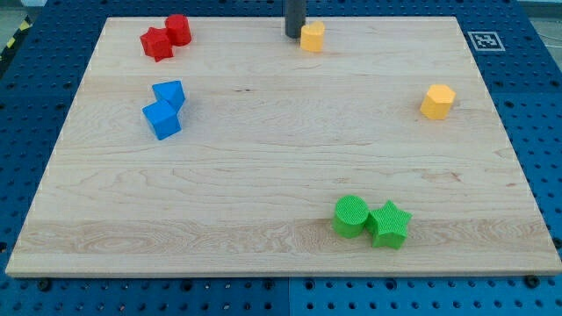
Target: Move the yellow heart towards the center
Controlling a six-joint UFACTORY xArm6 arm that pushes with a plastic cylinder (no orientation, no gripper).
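Observation:
The yellow heart (pixel 312 37) lies near the board's top edge, a little right of the middle. My tip (pixel 293 34) stands on the board right beside the heart's left side, touching or nearly touching it. A second yellow block, a hexagon (pixel 436 102), sits at the view's right.
A red star (pixel 157 44) and a red cylinder (pixel 178 30) sit together at the top left. Two blue blocks (pixel 168 94) (pixel 162 118) touch at the left. A green cylinder (pixel 351 216) and a green star (pixel 389 224) touch at the bottom right. A marker tag (pixel 484 40) is at the top right corner.

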